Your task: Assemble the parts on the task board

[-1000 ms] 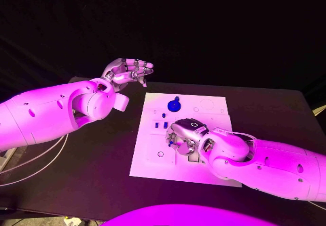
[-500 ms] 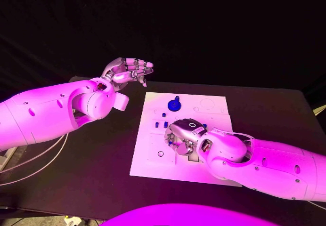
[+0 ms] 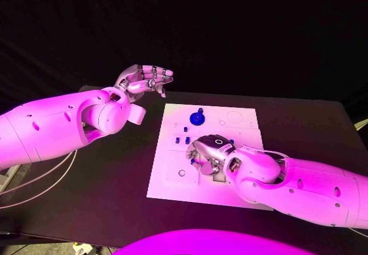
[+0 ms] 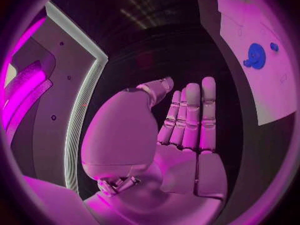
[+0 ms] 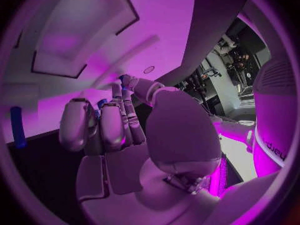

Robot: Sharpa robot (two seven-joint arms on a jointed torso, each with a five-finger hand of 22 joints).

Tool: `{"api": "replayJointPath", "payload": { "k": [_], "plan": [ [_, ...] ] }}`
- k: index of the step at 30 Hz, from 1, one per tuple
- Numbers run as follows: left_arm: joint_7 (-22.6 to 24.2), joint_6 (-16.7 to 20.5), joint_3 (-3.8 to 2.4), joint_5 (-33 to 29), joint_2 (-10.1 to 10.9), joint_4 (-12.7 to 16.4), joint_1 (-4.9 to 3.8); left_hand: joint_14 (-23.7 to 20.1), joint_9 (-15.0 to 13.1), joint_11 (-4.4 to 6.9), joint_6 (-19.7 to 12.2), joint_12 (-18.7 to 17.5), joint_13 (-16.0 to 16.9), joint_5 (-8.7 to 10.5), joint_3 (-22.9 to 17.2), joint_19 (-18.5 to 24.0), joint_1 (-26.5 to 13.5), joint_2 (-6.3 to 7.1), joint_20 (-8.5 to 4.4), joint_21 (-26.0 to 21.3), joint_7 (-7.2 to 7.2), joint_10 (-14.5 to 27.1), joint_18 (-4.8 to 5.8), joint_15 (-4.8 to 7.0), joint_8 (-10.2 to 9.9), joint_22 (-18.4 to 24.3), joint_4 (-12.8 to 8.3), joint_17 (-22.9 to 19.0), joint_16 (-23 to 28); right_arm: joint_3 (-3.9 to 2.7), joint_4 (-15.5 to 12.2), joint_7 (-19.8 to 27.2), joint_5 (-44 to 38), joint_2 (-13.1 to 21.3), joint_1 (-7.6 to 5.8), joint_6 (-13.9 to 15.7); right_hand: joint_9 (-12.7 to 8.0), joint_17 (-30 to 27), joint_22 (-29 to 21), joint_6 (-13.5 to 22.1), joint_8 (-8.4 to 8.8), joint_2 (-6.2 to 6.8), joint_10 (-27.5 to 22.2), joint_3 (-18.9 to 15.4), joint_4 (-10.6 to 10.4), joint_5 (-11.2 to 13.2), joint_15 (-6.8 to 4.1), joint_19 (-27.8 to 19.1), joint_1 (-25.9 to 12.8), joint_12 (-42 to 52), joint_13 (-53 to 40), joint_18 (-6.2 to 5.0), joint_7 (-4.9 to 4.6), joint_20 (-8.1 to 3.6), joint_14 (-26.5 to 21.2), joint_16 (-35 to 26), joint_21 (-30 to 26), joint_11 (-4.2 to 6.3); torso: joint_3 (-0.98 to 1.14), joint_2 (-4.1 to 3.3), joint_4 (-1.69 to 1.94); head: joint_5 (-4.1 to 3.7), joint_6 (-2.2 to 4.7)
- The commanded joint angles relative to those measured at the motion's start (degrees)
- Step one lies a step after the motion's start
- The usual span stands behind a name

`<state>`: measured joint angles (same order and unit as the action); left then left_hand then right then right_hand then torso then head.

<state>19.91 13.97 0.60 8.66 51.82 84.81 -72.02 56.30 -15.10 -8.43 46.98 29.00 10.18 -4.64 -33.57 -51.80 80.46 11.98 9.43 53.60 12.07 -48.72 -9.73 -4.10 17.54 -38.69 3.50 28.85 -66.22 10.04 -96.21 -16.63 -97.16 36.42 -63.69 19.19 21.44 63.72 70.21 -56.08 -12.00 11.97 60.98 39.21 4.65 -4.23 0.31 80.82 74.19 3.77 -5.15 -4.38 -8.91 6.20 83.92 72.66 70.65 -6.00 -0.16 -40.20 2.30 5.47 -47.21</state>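
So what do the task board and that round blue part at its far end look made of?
Task board: looks like rigid matte plastic or painted sheet, flat and pale with printed outlines; cannot tell which. Round blue part: likely moulded plastic, with a solid uniform colour and a slight sheen.

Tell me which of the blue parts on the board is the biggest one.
The round blue part near the task board's far edge, clear of the right hand. The small blue pegs beside that hand are much slimmer.

The right hand [image 5: 119,135] hangs close over the white task board [image 5: 156,25], fingers [image 5: 111,127] curled toward it. A small blue part [image 5: 17,126] stands on the board beside the hand.
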Motion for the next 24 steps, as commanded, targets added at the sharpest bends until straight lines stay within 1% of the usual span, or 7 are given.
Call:
{"api": "replayJointPath", "payload": {
  "k": [1,8,13,16,20,22,24],
  "plan": [
    [0.13,-0.94,-0.04,-0.30,0.00,0.12,-0.03,-0.33,0.09,-0.26,-0.25,-0.32,-0.06,0.07,0.37,-0.48,-0.01,-0.49,0.06,-0.20,0.38,0.13,-0.86,-0.17,-0.21,0.09,0.04,-0.07,0.39,0.04,-0.56,1.24,0.41,0.43,0.08,0.78,-0.04,-0.81,-1.98,0.55,0.40,0.75,-2.55,-0.79,0.16,0.03,0.66,-0.90,-0.11,0.19,0.58,-1.10,-0.09,0.22,0.76,-0.35,-2.12,-0.24,0.03,-0.01,-0.05,-0.02,0.12],
    [0.11,-0.95,-0.04,-0.34,0.19,0.11,-0.03,-0.33,0.09,-0.26,-0.25,-0.32,-0.06,0.07,0.37,-0.48,-0.01,-0.49,0.06,-0.20,0.38,0.13,-0.86,-0.17,-0.21,0.09,0.04,-0.07,0.39,0.01,-3.26,1.84,1.37,3.08,-0.03,1.55,-0.66,-4.58,-7.08,3.38,2.37,0.83,-7.33,-7.10,-0.34,-1.31,1.05,-2.33,0.55,1.90,1.21,-2.10,0.68,0.65,-0.40,-2.24,-7.79,-0.80,0.00,0.02,-0.06,-0.13,0.23],
    [0.15,-1.21,-0.03,-0.52,0.35,0.12,-0.03,-0.34,0.12,-0.25,-0.26,-0.31,-0.10,0.01,0.35,-0.54,0.22,-0.60,0.06,-0.29,0.36,0.13,-0.88,-0.16,-0.20,0.16,-0.04,-0.08,0.42,-0.18,-5.55,1.85,3.80,6.07,-1.06,3.65,-0.77,-4.63,-7.12,3.48,2.63,0.36,-7.20,-8.51,-0.60,-1.44,0.99,-2.01,1.12,2.97,1.10,-2.07,0.84,0.60,-0.29,-2.00,-7.91,-0.68,-0.04,0.06,-0.09,-0.74,0.53],
    [0.22,-1.35,-0.03,-0.56,0.40,0.13,-0.03,-0.35,0.13,-0.24,-0.26,-0.31,-0.10,0.00,0.33,-0.56,0.29,-0.63,0.06,-0.30,0.36,0.13,-0.89,-0.16,-0.19,0.18,-0.07,-0.08,0.43,-0.52,-6.85,1.90,6.12,8.62,-2.45,4.64,-0.74,-3.39,-5.63,2.62,2.45,-0.36,-4.80,-7.65,-0.66,-1.74,0.56,-0.92,1.52,5.11,0.81,-1.72,0.11,0.23,0.39,-0.79,-6.40,-0.15,-0.05,0.06,-0.10,-1.33,0.77],
    [0.35,-1.63,-0.03,-0.59,0.46,0.14,-0.03,-0.36,0.13,-0.24,-0.26,-0.31,-0.12,-0.02,0.32,-0.58,0.38,-0.66,0.06,-0.32,0.36,0.13,-0.89,-0.15,-0.19,0.19,-0.12,-0.09,0.44,-0.90,-7.44,1.92,8.82,11.82,-4.80,3.74,-0.81,-3.24,-4.88,2.37,2.54,-0.23,-3.24,-7.03,-0.92,-1.67,0.35,-0.36,1.04,6.35,0.79,-1.51,-0.22,0.06,0.53,-0.46,-5.66,0.07,-0.08,0.10,-0.09,-2.04,1.22],
    [0.43,-1.74,-0.01,-0.60,0.43,0.08,-0.02,-0.36,0.14,-0.25,-0.27,-0.31,-0.12,0.00,0.36,-0.59,0.36,-0.62,0.06,-0.33,0.37,0.13,-0.89,-0.16,-0.19,0.20,-0.11,-0.09,0.45,-1.03,-7.12,2.03,10.03,13.68,-6.34,2.61,-1.10,-3.14,-4.93,3.34,3.25,0.88,-3.25,-8.05,-1.84,-1.06,0.34,-0.26,-0.64,6.71,1.05,-1.51,-0.43,0.00,0.59,-0.19,-5.80,0.10,-0.16,0.18,-0.19,-2.45,1.52],
    [0.47,-1.78,0.01,-0.60,0.38,0.01,-0.01,-0.36,0.14,-0.25,-0.27,-0.31,-0.12,0.00,0.36,-0.59,0.36,-0.62,0.06,-0.33,0.37,0.13,-0.89,-0.16,-0.19,0.20,-0.11,-0.09,0.45,-1.10,-6.58,2.13,10.55,15.00,-7.38,1.71,-1.29,-3.25,-4.98,4.24,3.80,1.22,-3.37,-8.95,-2.24,-0.90,0.44,-0.24,-1.11,6.90,1.14,-1.49,-0.76,0.06,0.59,-0.13,-5.92,-0.03,-0.16,0.17,-0.26,-2.61,1.74]
  ]
}}
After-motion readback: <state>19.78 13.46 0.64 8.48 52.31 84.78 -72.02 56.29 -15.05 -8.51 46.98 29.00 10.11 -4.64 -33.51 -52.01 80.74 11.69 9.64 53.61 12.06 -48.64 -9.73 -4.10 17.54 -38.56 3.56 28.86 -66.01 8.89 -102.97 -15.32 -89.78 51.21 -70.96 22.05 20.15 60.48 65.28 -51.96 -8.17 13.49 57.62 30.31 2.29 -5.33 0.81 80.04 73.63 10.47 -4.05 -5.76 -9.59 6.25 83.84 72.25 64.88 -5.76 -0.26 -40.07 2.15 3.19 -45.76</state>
